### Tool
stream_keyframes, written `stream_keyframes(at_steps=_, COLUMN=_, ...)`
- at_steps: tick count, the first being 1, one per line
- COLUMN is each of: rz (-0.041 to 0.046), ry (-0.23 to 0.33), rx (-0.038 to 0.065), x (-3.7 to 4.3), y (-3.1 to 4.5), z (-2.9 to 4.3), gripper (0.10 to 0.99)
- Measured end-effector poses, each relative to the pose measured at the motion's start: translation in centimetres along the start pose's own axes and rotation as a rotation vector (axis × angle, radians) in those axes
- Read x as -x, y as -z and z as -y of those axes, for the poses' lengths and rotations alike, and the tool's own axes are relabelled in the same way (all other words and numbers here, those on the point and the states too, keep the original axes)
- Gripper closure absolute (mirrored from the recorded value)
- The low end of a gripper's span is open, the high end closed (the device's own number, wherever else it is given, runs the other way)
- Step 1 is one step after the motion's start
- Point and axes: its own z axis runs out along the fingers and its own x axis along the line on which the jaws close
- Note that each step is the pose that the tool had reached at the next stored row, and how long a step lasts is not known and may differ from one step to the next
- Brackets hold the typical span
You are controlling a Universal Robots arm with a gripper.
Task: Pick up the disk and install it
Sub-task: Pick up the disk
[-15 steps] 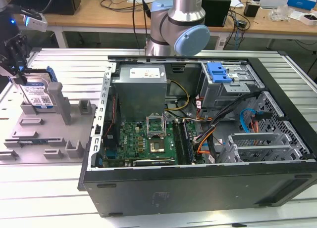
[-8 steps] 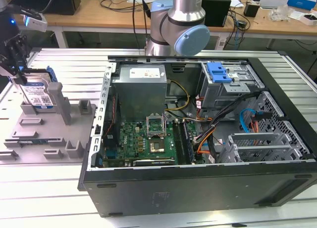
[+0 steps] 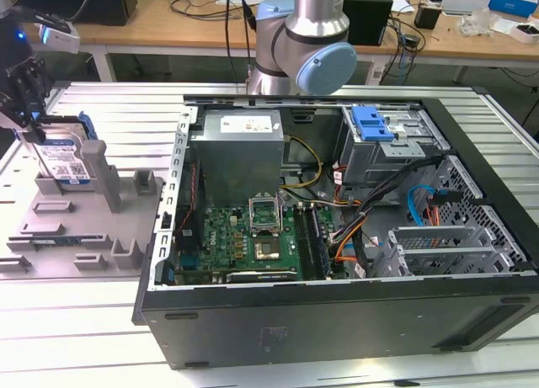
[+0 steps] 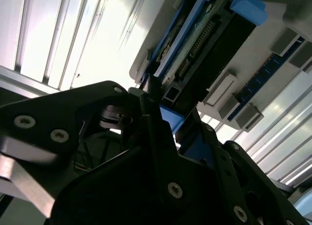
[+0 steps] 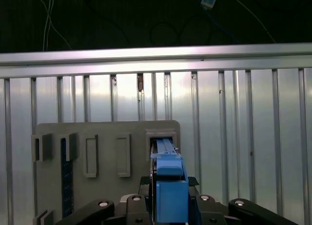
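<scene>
Ribbed metal desk (image 3: 109, 102) is carrying a grey fixture (image 3: 84, 232); the disk (image 3: 66, 161) is standing upright there, at ten o'clock from the open computer case (image 3: 337, 321), a grey post (image 3: 103, 176) crowding it; the tool (image 3: 32, 135) is straddling it, clamped on it

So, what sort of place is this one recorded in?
Likely a robotics lab or workshop: an open PC case sits on a slotted aluminium table, with cluttered wooden benches behind it.

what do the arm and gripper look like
The arm is a silver metal tube with grey joints and light-blue round caps. The gripper is black, with angular linkage plates dotted with silver screws. A white module with a blue light is mounted beside it.
</scene>
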Motion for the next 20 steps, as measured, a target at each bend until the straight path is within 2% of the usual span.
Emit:
stream_keyframes(at_steps=6, rz=0.0, ry=0.0, rx=0.0, x=-0.04, y=1.38, z=-0.04, gripper=0.722)
stream_keyframes(at_steps=10, rz=0.0, ry=0.0, rx=0.0, x=-0.06, y=2.66, z=-0.07, gripper=0.722)
stream_keyframes(at_steps=14, rz=0.0, ry=0.0, rx=0.0, x=-0.12, y=5.06, z=-0.14, gripper=0.722)
stream_keyframes(at_steps=18, rz=-0.0001, ry=0.0, rx=0.0, x=-0.17, y=6.62, z=-0.18, gripper=0.722)
stream_keyframes(at_steps=20, rz=0.0, ry=0.0, rx=0.0, x=-0.2, y=7.97, z=-0.21, gripper=0.722)
